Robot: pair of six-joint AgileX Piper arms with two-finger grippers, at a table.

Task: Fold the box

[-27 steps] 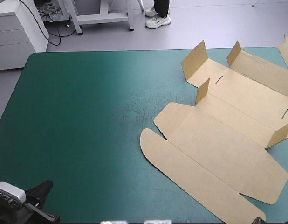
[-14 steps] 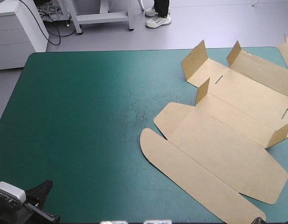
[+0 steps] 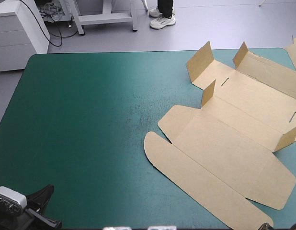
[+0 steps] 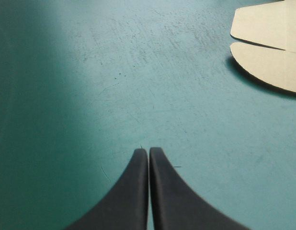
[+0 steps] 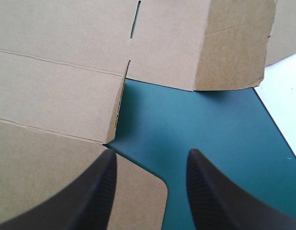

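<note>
box (image 3: 224, 143) mostly flat, folding barely begun: ahead of the empty, pinched-together left tool (image 4: 148, 151), its corner under the spread, empty right tool (image 5: 152, 154).

The flat, cut brown box (image 3: 234, 143) of paper board is seen matt and smooth, scored with fold lines. The teal-green table cover (image 3: 81, 120) is matt, marked with fine dark scuffs beside the box. The broad black curved fingers (image 4: 131, 196) of the left gripper (image 4: 148, 152) are seen smooth and dull.
</note>
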